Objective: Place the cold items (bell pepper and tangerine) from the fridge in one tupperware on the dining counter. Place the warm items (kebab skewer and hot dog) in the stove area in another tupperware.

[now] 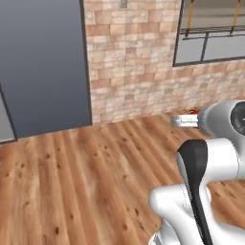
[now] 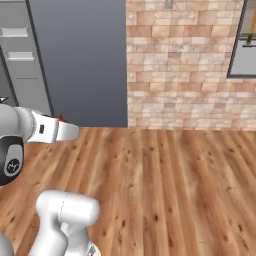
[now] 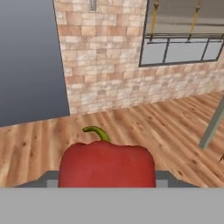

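Here the gripper (image 3: 107, 181) is closed partway around the red pepper (image 3: 106, 164), carrying it above the wood floor (image 3: 131, 127), presumably towards a tupperware

open wood floor (image 2: 165, 180) ahead, brick wall (image 2: 180, 60) and grey panel (image 2: 82, 60) blocking beyond

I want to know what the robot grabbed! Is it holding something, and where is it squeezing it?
Yes, a red bell pepper. The gripper squeezes it by its two sides, low on the body, leaving the green stem free on top.
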Controlling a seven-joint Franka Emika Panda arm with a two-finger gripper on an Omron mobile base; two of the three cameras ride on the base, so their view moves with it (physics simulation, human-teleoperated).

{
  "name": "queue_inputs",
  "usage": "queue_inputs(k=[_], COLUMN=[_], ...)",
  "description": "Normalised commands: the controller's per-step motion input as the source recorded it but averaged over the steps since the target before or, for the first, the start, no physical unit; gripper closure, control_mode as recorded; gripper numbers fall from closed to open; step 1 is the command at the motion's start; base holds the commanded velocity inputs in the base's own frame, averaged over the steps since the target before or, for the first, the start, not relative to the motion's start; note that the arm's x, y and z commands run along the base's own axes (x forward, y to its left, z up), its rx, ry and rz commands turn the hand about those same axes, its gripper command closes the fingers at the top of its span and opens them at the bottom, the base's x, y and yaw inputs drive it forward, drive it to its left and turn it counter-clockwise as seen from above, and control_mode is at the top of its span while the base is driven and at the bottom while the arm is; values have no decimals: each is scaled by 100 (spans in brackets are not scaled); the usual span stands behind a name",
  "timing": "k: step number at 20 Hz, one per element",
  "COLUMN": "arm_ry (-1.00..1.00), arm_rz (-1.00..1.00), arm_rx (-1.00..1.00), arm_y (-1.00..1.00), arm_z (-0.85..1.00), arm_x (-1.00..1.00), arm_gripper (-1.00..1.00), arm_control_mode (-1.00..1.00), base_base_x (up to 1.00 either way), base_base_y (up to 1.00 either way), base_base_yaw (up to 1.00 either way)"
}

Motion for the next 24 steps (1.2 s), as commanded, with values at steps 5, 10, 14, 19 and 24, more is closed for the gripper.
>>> queue_inputs(k=[5,10,14,19,24], arm_ry=[0,0,0,0,0], arm_rz=[0,0,0,0,0], arm_rx=[0,0,0,0,0], arm_y=[0,0,0,0,0], arm_z=[0,0,0,0,0], arm_x=[0,0,0,0,0], arm_gripper=[100,100,100,100,100], arm_control_mode=[100,100,100,100,100], base_base_x=[-97,-42,-1,51,77], base_base_y=[-7,-55,-99,-100,-87], base_base_yaw=[-33,-29,-16,-10,-41])
